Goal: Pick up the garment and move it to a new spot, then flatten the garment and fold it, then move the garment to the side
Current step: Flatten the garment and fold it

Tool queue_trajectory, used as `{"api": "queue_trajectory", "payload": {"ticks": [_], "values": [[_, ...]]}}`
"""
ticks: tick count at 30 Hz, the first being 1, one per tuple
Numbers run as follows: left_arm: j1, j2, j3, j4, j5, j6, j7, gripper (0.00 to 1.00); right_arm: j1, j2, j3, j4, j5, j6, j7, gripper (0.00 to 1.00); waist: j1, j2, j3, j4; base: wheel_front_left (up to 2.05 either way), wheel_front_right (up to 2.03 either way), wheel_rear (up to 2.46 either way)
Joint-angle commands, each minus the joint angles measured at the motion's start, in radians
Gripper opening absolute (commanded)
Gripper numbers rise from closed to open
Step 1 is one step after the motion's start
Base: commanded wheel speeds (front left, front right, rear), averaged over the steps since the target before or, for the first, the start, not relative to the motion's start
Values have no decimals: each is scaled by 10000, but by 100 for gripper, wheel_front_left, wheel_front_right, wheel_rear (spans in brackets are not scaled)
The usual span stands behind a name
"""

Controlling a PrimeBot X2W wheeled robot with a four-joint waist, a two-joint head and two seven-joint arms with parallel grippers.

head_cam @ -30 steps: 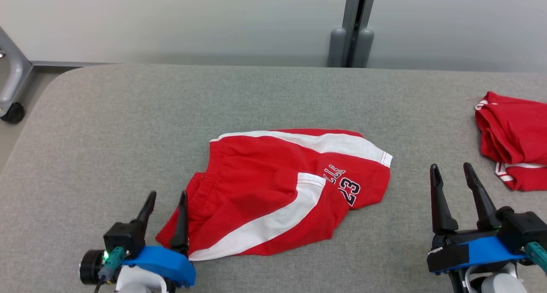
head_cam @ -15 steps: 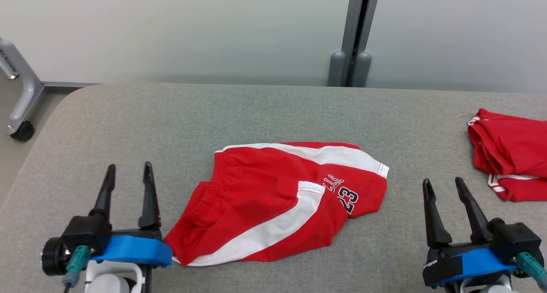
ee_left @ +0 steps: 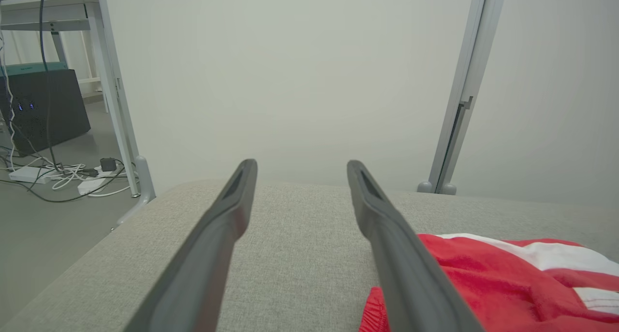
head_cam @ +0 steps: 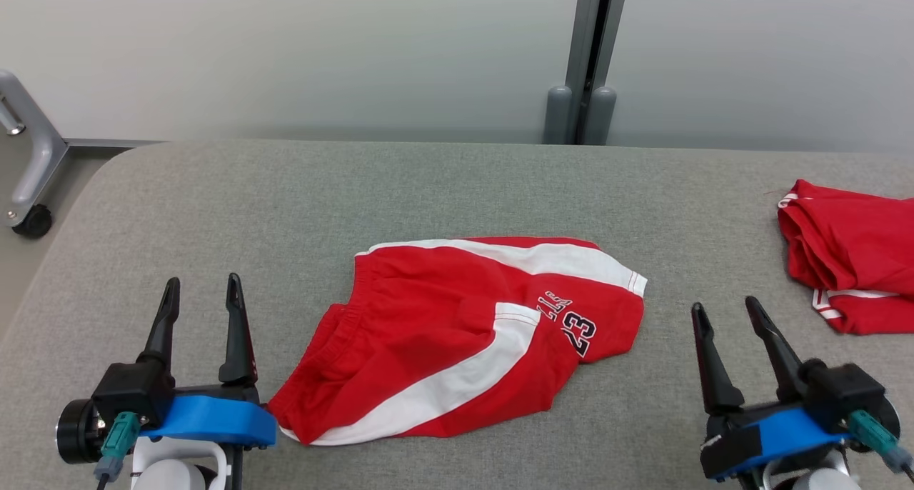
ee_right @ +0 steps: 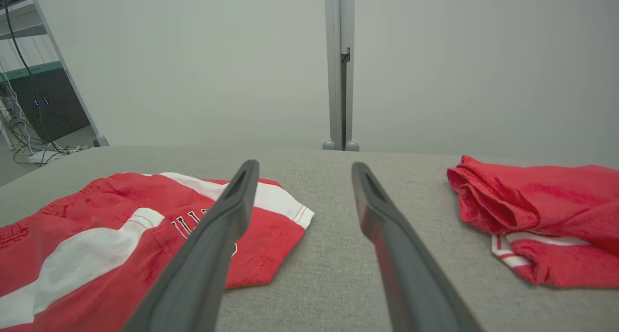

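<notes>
Garment (head_cam: 428, 333): red shorts with broad white stripes, lying in the middle of the desk (head_cam: 457, 183). Their only print is a dark, white-edged "23" (head_cam: 578, 333), with a short line of letters beside it. The letters seem to end in "LLS", and a fold covers the rest. From the head view the print reads at a steep tilt.

Over the desk's near left corner the left hand (head_cam: 202, 281) has its two dark fingers spread wide with nothing between them. They point toward the desk's far edge. Its blue body sits just beside the shorts' nearest corner; whether they touch I cannot tell.

The gathered waistband (head_cam: 350, 311) is the shorts' left end, facing the desk's left side. From there the long axis runs across the desk to the right, tilted a little toward the far edge. It ends at the white-banded leg hem (head_cam: 638, 284). The cloth lies mostly flat, with one flap folded over near the print.

Over the desk's near right corner the right hand (head_cam: 725, 304) is also wide open and empty, well clear of the hem.

At the desk's right edge lies a second red cloth (head_cam: 850, 254), bunched up and trimmed in white.
</notes>
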Motion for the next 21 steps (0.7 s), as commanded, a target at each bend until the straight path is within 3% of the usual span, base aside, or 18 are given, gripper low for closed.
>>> {"api": "queue_trajectory", "payload": {"ticks": [1,10,21], "values": [[-100,-37,11,20,57,-24,-44,100,-283,-140,153,-11,56,2,90,100,1,0,51,48,0,0,0],[-383,-255,-5,73,199,-188,-44,100,-1997,-1158,2515,332,481,2,1275,100,1,0,443,527,0,0,0],[-762,-531,-150,150,193,-298,-44,100,-3087,-2047,4464,2159,1143,2,1750,100,1,0,942,1385,0,0,0]]}}
